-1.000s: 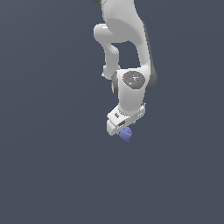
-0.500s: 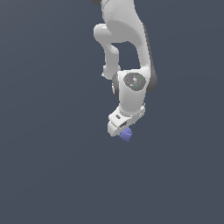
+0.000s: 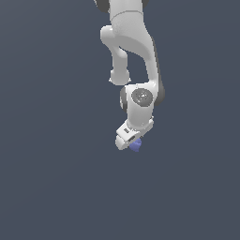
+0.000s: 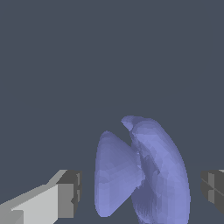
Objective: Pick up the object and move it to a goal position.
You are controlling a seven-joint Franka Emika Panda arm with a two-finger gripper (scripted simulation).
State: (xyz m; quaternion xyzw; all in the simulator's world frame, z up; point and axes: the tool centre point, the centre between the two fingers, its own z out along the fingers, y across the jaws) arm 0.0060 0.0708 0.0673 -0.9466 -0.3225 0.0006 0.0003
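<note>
So the gripper (image 4: 140,192) is sitting spread wide, jaws gaping on either side of the object (image 4: 142,173). The purple lump is sitting between them, a gap showing each side, nothing clamping it.

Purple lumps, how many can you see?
1. The object sits just under the gripper; in the wrist view it lies between the two fingers, gaps either side. Nothing else purple shows.

periwinkle object (image 4: 144,175), white pincer (image 3: 127,140), dark pads (image 4: 72,192)
</note>
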